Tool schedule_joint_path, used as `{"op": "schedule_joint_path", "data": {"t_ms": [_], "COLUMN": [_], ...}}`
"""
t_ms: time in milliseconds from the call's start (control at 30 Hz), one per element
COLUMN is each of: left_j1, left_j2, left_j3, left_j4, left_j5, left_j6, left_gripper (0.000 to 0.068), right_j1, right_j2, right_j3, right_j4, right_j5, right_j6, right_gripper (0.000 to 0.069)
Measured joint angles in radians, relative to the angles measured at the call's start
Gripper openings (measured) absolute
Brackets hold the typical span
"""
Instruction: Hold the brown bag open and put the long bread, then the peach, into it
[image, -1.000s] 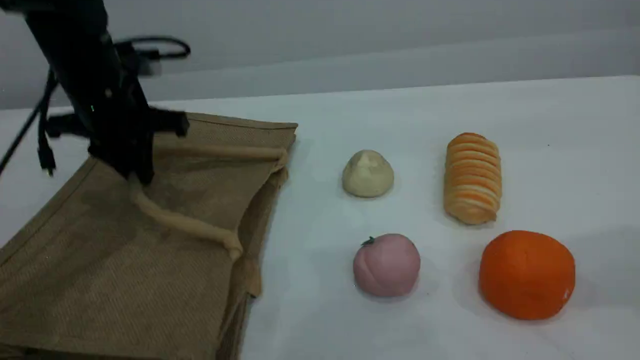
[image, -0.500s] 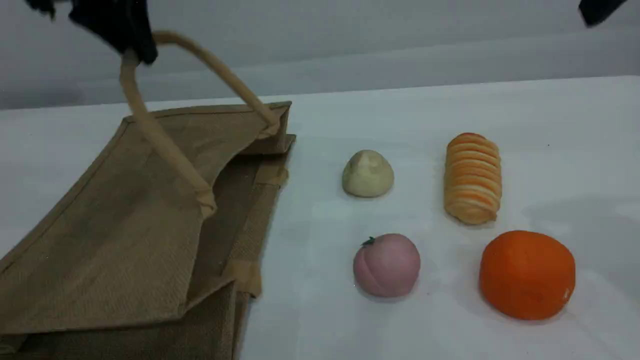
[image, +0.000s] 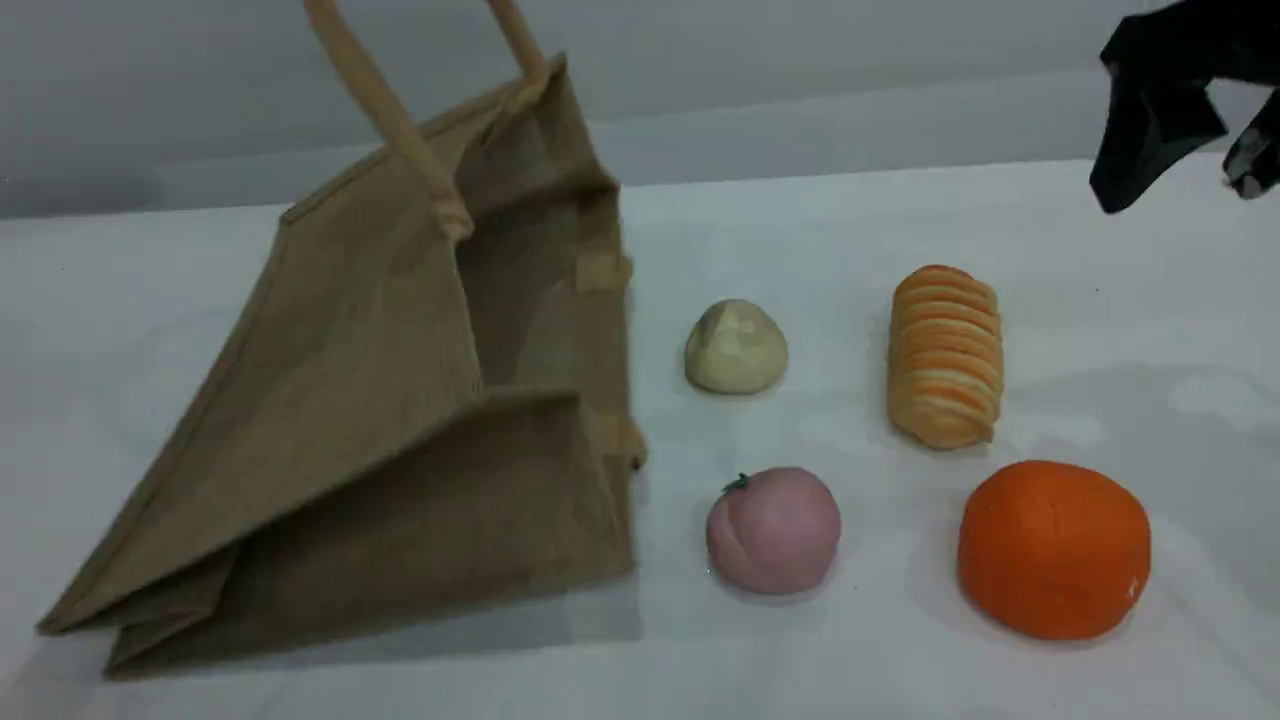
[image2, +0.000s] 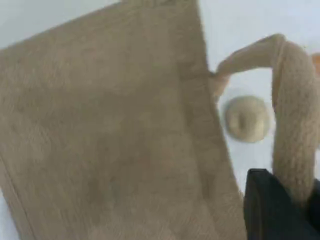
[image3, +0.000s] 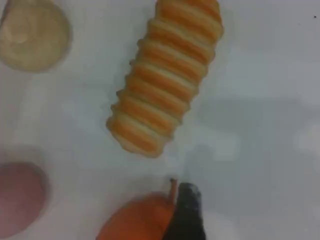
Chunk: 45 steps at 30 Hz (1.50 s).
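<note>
Right tool (image: 1190, 150) upper right, jaws wide, empty; long bread (image: 945, 355) lower-left of it, axis near-vertical in frame. Left tool (image2: 280, 210) clamped on bag handle (image2: 295, 130), apparently.

Scene view: slanted down across table. Left wrist view: close, down onto tan woven jute bag (image2: 110, 140). Right wrist view: close, straight down. All three share the pale cream bun (image: 735, 347).

White table (image: 880, 200), brown bag (image: 380, 420), long bread (image: 945, 355), peach (image: 773, 530)
</note>
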Motion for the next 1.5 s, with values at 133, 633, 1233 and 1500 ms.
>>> {"op": "schedule_joint_path", "data": {"t_ms": [133,633,1233,1500], "left_j1": [-0.001,-0.001,-0.001,-0.001], "left_j2": [-0.022,-0.029,-0.029,-0.029], "left_j3": [-0.001,-0.001,-0.001,-0.001], "left_j4": [-0.055,-0.062,-0.061,-0.061], "left_j5": [0.0,-0.001,-0.002,-0.003], "left_j6": [0.071,0.086,0.085,0.085], "left_gripper": [0.0088,0.0088,0.0088,0.0088], "right_j1": [0.0,0.0,0.065,0.079], "right_j2": [0.047,0.286,0.498,0.536], "right_j3": [-0.011,-0.185,-0.339,-0.339], "right_j4": [0.0,0.204,0.204,0.204], "right_j5": [0.005,0.04,0.046,-0.001], "right_j6": [0.0,-0.131,-0.138,-0.138], "right_gripper": [0.0554,0.0554,0.0554,0.0551]}}
